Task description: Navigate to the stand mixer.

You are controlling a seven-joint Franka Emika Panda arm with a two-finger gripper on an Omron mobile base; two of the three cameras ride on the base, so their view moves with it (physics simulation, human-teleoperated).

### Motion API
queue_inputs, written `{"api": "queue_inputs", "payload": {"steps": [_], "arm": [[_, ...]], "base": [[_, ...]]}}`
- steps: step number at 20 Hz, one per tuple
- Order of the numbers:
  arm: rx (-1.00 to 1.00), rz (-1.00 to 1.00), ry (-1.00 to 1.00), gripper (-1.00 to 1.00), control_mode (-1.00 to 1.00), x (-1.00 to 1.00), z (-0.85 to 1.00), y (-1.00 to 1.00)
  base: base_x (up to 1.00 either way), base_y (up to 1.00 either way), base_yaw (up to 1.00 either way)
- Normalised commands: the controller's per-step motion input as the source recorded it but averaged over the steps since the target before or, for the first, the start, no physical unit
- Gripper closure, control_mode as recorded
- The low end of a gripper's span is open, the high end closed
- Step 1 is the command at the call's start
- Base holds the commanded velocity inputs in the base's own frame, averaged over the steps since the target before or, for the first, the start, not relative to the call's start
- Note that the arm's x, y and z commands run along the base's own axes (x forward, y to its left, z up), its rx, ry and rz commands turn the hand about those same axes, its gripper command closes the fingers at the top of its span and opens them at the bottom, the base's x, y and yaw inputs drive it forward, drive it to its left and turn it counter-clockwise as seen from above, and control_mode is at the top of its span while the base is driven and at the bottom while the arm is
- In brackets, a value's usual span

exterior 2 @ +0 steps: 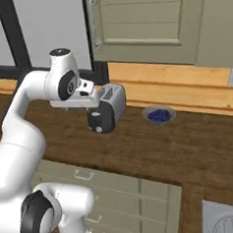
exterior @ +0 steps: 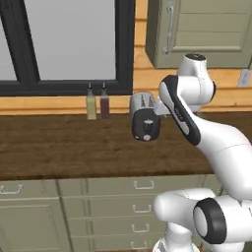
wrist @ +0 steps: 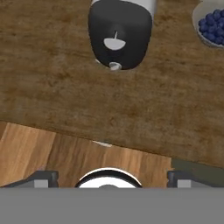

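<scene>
- Stand mixer: can't tell where it stands.
- Gripper (wrist: 109,177) hangs over the wooden counter (wrist: 52,100) edge, fingers spread wide, holding nothing.
- Silver toaster (wrist: 120,33) dead ahead, blueberry bowl (exterior 2: 159,115) near it.

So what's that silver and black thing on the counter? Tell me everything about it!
That is a silver toaster with a rounded black front. Two slots open in its shiny metal top, and the black front carries a pale mark with a small grey knob under it. It stands upright on the dark wooden counter, back near the wall, below the window's edge. A bowl of blueberries sits beside it, apart. Nothing else touches it.
</scene>
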Motion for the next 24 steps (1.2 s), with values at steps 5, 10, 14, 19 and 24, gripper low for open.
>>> {"api": "queue_inputs", "payload": {"steps": [5,10,14,19,24], "arm": [[0.0,0.0,0.0,-1.0,1.0,0.0,0.0,0.0],[0.0,0.0,0.0,-1.0,1.0,0.0,0.0,0.0],[0.0,0.0,0.0,-1.0,1.0,0.0,0.0,0.0],[0.0,0.0,0.0,-1.0,1.0,0.0,0.0,0.0],[0.0,0.0,0.0,-1.0,1.0,0.0,0.0,0.0]], "base": [[0.0,0.62,0.69],[-0.05,0.16,0.84],[-0.17,0.0,0.8],[-0.15,0.02,0.85],[-0.08,0.01,0.89]]}}
